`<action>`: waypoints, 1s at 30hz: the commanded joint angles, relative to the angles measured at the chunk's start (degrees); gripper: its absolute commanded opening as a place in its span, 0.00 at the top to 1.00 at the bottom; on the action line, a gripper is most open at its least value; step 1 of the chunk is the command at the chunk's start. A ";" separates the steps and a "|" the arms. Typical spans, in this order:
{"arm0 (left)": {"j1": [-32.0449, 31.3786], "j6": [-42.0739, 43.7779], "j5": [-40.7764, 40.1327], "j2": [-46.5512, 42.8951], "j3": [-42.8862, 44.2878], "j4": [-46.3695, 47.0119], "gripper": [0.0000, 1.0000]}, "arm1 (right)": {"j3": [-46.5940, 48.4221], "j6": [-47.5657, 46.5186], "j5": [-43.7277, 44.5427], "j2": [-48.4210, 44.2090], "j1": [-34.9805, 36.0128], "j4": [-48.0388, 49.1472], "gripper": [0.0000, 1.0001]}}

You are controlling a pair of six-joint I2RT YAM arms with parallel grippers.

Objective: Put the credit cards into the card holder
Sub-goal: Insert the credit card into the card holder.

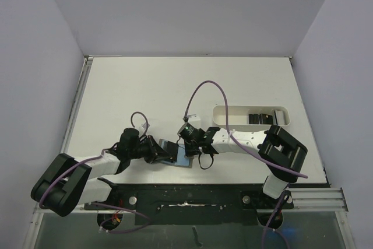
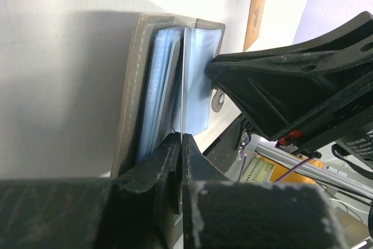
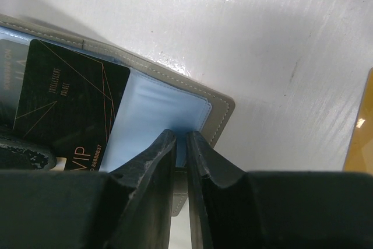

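Over on the left, the left gripper (image 2: 179, 144) is clenched tight on a black card, its two black fingers pressed together over the card's edge. The card holder lies open on the white table (image 1: 145, 91), near the front edge and right between the two arms, grey cover down and blue lining (image 3: 157, 115) facing up. The black card (image 3: 64, 103) with thin gold lines and the letters VIP is held over that lining toward one end of the wallet; from here I can't tell whether it sits in a pocket or is just on top. Next along, the right gripper (image 3: 181, 141) meets the wallet from the opposite side, its fingers pinched on the rim of the cover and lining with only a sliver between them. Further right and a little back stands a white oblong tray (image 1: 280, 111), well apart from the wallet, with a few more dark cards (image 1: 260, 118) standing in it. A tan slip (image 2: 259, 10) lies flat on the table near the tray.
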 commanded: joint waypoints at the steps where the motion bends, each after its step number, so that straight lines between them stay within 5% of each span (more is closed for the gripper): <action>1: -0.68 2.47 -0.28 -0.81 0.31 1.67 1.00 | -0.62 1.04 2.21 -0.75 -0.32 -0.43 0.84; 10: -1.12 3.52 -1.35 -2.75 0.09 -1.41 1.00 | -0.18 1.19 2.73 -0.36 -0.20 -1.87 0.82; 17: -1.68 4.86 -2.29 -2.40 1.03 -2.58 1.00 | 1.99 1.54 3.03 -2.01 0.21 -4.65 0.71; 30: -2.31 6.64 -4.65 -3.50 1.58 -3.90 1.00 | 0.61 2.34 2.82 -0.88 0.95 -2.79 0.84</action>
